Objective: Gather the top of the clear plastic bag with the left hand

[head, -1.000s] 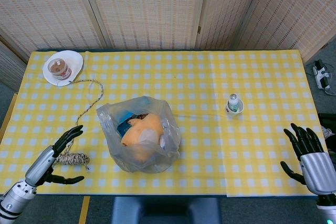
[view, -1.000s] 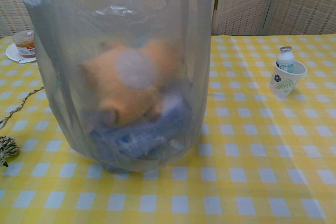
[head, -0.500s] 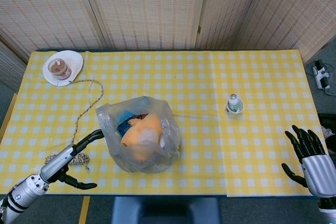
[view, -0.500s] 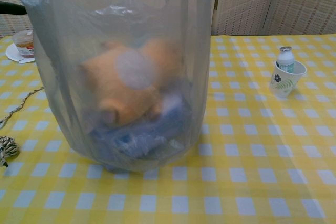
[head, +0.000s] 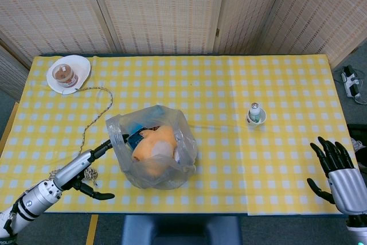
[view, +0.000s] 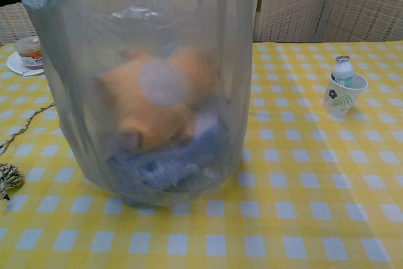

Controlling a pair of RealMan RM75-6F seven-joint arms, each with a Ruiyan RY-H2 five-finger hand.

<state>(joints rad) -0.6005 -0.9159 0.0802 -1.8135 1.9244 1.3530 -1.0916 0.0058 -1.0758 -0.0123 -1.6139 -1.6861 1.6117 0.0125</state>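
Observation:
The clear plastic bag (head: pixel 153 147) stands upright near the table's front edge, its top loose and wide; an orange soft item and blue packets lie inside. In the chest view the bag (view: pixel 151 86) fills the left half of the frame. My left hand (head: pixel 97 164) is spread, fingertips at the bag's left top rim, the thumb well above the table; it holds nothing. A dark fingertip shows at the bag's top left edge in the chest view. My right hand (head: pixel 338 170) hovers spread at the front right corner, far from the bag.
A coil of twine (head: pixel 80 173) lies under my left forearm, its cord running back to a white plate (head: pixel 80 76) with a brown cup (head: pixel 64 74). A small bottle in a paper cup (head: pixel 256 115) stands right of centre. The table's front edge is close.
My left hand has moved right from beside the twine coil to the bag's left rim, fingers extended. The right hand has barely shifted. The bag stands as before.

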